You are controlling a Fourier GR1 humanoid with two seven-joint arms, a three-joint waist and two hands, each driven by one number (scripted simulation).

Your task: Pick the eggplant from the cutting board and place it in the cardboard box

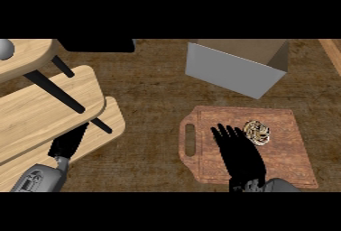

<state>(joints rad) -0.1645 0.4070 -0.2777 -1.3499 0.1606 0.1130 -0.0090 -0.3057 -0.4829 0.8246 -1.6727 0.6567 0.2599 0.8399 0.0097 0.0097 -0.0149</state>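
Your right hand [236,149] lies flat over the middle of the cutting board [293,167], fingers straight and spread, reaching toward the board's far edge; it holds nothing. Just beside its fingertips, on the side nearer the bench's right edge, sits the eggplant [257,132]. It shows as a small, pale, mottled lump in the far half of the board, and I cannot tell whether the fingers touch it.

Judging by its look, you should expect it to be light and stiff, with a smooth, rounded skin that may slip or roll when nudged. Take it across its middle, thumb on one side and fingers on the other, coming down from above, not pushing it along the board.

Beyond the board, toward the far edge of the bench [146,90], stands the cardboard box [230,70], open at the top and well apart from the eggplant.

Your left hand [66,144] rests open at the near left, lying over a wooden stool [40,108], and carries nothing.

By count: one eggplant, one cutting board with one handle slot [191,139] on its left side, one cardboard box, two hands. The wooden seats at the left overlap, so I cannot count them for certain.
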